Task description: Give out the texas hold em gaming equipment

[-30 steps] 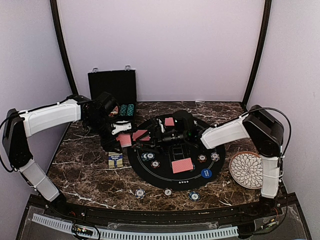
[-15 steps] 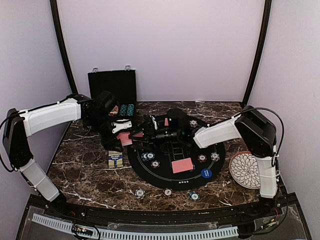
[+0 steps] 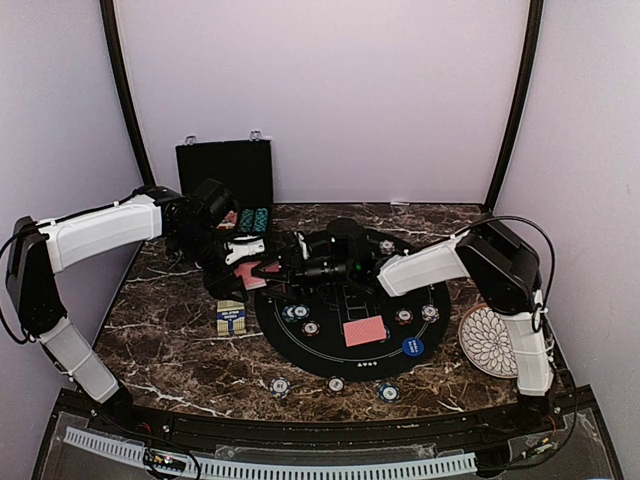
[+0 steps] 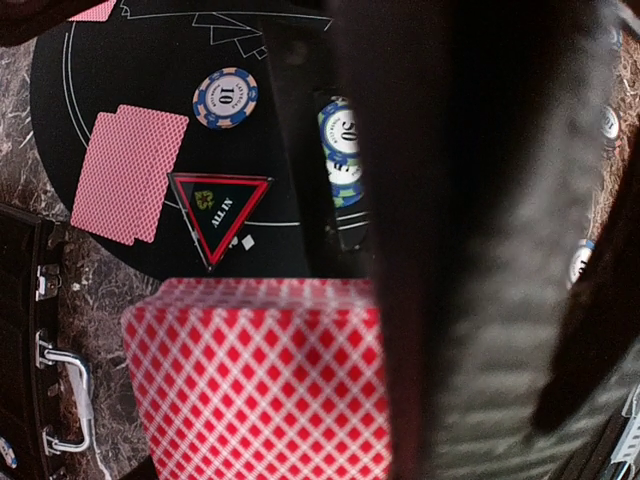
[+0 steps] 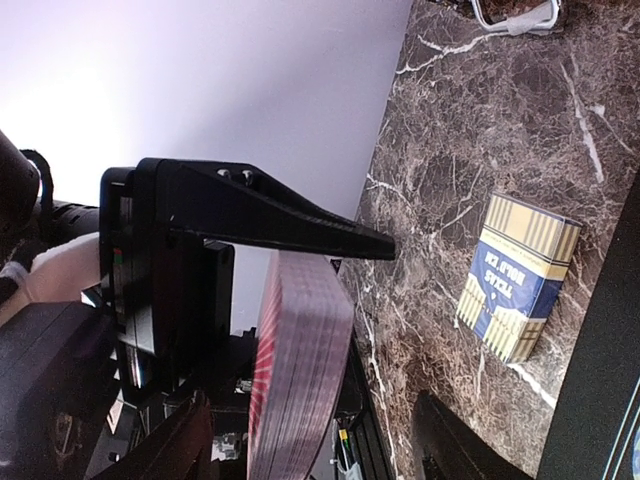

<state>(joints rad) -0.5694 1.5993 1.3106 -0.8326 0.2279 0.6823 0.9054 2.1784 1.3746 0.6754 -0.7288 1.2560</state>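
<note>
My left gripper [image 3: 240, 268] is shut on a red-backed deck of playing cards [image 3: 251, 278], held on edge above the left rim of the round black mat [image 3: 440, 292]. The deck fills the bottom of the left wrist view [image 4: 260, 385]. My right gripper [image 3: 270, 270] is open, with its fingers either side of the deck [image 5: 300, 370], not touching it. On the mat lie two dealt cards [image 4: 130, 172], a red triangle token [image 4: 218, 208], stripe-edged chips [image 4: 226, 97], another card pair [image 3: 363, 331] and a blue disc [image 3: 413, 347].
An open black case [image 3: 225, 172] holding chips stands at the back left. A blue and yellow card box [image 3: 231, 318] lies left of the mat. A white patterned plate [image 3: 492, 340] sits at the right. Three chips [image 3: 336, 384] lie in front of the mat.
My right arm has reached left across the mat until its open fingers flank the deck. My left gripper has kept the deck in nearly the same place.
</note>
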